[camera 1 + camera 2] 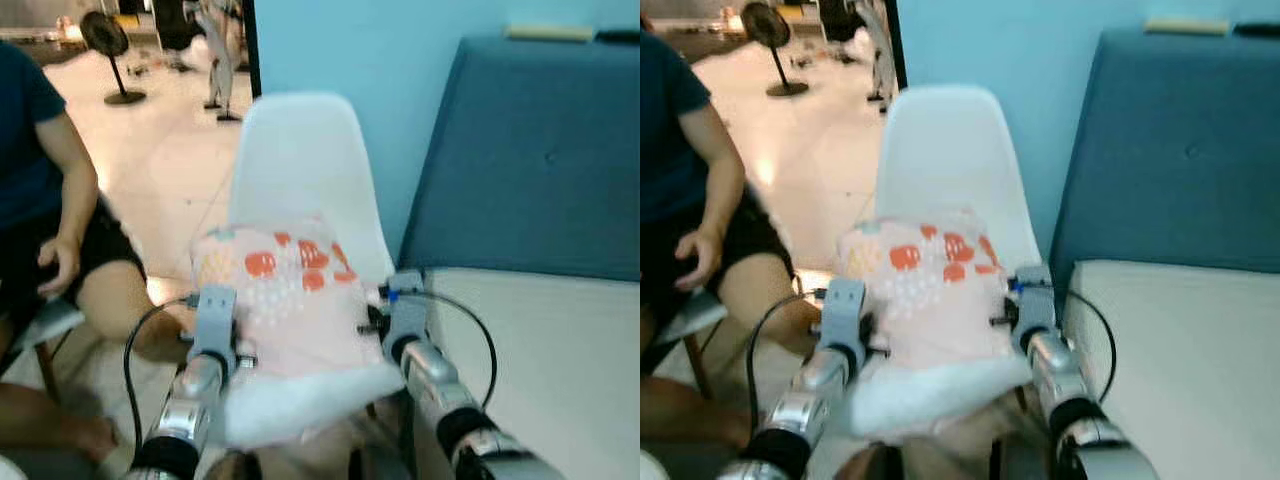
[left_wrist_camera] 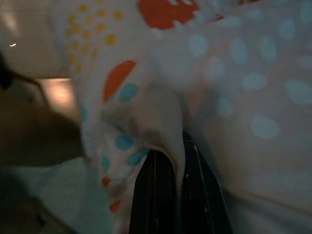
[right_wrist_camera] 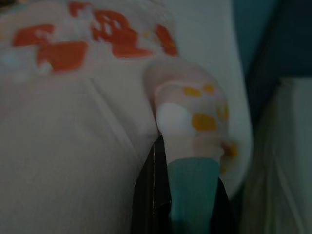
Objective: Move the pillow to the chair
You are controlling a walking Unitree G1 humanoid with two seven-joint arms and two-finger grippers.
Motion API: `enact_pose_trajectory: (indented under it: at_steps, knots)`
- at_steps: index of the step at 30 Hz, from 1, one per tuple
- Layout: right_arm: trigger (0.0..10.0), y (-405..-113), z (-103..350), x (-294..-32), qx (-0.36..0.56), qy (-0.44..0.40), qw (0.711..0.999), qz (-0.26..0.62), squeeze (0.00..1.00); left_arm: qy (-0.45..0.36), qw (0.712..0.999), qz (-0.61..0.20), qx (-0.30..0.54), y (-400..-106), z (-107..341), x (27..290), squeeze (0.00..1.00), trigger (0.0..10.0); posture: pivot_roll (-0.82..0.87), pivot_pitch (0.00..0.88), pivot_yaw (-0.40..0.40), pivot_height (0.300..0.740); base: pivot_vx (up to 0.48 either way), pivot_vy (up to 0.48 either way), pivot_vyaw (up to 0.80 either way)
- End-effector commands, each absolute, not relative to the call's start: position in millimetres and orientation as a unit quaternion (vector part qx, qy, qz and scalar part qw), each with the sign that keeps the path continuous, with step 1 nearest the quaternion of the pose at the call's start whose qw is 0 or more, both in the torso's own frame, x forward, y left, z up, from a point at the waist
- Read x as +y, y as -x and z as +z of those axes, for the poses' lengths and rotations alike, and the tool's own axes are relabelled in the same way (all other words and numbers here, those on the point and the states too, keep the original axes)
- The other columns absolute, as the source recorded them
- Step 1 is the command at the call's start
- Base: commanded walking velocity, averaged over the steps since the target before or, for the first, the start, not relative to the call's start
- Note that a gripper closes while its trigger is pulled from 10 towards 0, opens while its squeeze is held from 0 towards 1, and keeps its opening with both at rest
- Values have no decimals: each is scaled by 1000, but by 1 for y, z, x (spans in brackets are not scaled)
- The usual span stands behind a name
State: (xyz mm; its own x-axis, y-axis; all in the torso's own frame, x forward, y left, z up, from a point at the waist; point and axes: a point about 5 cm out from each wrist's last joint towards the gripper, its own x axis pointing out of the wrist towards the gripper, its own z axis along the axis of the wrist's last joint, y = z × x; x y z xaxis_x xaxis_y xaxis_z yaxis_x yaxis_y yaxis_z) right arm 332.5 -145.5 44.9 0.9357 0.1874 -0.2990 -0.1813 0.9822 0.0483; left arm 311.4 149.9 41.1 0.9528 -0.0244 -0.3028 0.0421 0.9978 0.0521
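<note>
The bed point(image 1: 540, 340) with its blue headboard point(image 1: 540, 150) fills your right side, its mattress edge just beside the right arm. Directly ahead of you stands the white chair point(image 1: 300, 160), back upright against the blue wall. A person point(image 1: 50, 230) sits at your left, near the chair but apart from it.

You carry the pillow point(image 1: 290, 300) between both arms, and it sits over the front of the chair's seat, its far end near the chair back. Your left claw point(image 2: 178, 190) is pinched shut on a fold of the patterned cover at the pillow's left edge; your right claw point(image 3: 183, 195) is likewise clamped on a bunched corner at its right edge.

I judge the task well along: the pillow has reached the chair, and what is left is to lower it fully onto the seat and let go with both claws.

You cannot tell whether the pillow already rests on the seat or hangs just above it, because the pillow itself hides the seat. The chair legs are hidden, and the head views are soft with blur
</note>
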Motion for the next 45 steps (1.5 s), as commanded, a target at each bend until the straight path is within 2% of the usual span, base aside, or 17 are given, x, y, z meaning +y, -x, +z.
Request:
enact_pose_trajectory:
  at_steps: [1, 5, 15, 20, 21, 22, 23, 24, 25, 29, 36, 42, 45]
  knots:
    - [10000, -339, 55, -145, 130, -14, 988, 89, 0, -23, 988, -4, 151, -314, 42, 152, 0, 10000, -13, 101, -30, 635, 0, 0, 0]
    - [10000, -347, 65, -147, 119, -8, 990, 74, 0, -35, 988, 5, 147, -320, 46, 153, 0, 10000, -6, 144, -33, 615, 0, 0, 0]
    - [10000, -365, 92, -149, 86, -3, 993, 78, 0, -54, 992, 12, 117, -336, 64, 155, 0, 10000, -5, 188, -39, 615, 0, 0, 0]
    - [10000, -371, 100, -154, 80, -1, 995, 62, 0, -28, 992, 14, 119, -341, 65, 154, 0, 10000, -3, 196, -37, 615, 0, 0, 0]
    - [10000, -372, 99, -155, 84, -5, 995, 60, 0, -22, 991, 3, 132, -340, 60, 151, 94, 10000, -3, 196, -38, 615, 0, 0, 0]
    - [10000, -372, 97, -155, 97, -6, 994, 58, 24, -21, 988, -10, 151, -338, 54, 146, 1000, 10000, -4, 193, -36, 615, 0, 0, 0]
    - [10000, -372, 97, -155, 97, -6, 994, 58, 24, -21, 988, -10, 151, -338, 54, 146, 1000, 10000, -4, 193, -36, 615, 0, 0, 0]
    - [10000, -371, 97, -155, 100, -8, 993, 57, 553, -18, 987, -16, 158, -338, 52, 144, 1000, 10000, -3, 192, -36, 615, 0, 0, 0]
    - [10000, -371, 96, -156, 104, -6, 993, 56, 1000, -16, 987, -19, 158, -338, 52, 142, 1000, 10000, -3, 192, -36, 615, 0, 0, 0]
    - [10000, -371, 95, -159, 104, -14, 993, 47, 1000, 11, 988, -40, 147, -338, 55, 134, 1000, 10000, 0, 190, -35, 615, 0, 0, 0]
    - [10000, -372, 99, -165, 91, -22, 995, 32, 1000, 10, 988, -43, 145, -337, 53, 135, 1000, 10000, 5, 171, -27, 615, 0, 0, 0]
    - [10000, -380, 120, -185, 46, -8, 999, -16, 1000, 8, 992, -15, 127, -341, 60, 151, 1000, 10000, 0, 168, -24, 615, 0, 0, 0]
    - [10000, -384, 129, -187, 38, -1, 999, -13, 1000, -8, 993, 9, 115, -343, 65, 160, 1000, 10000, -3, 168, -24, 615, 0, 0, 0]
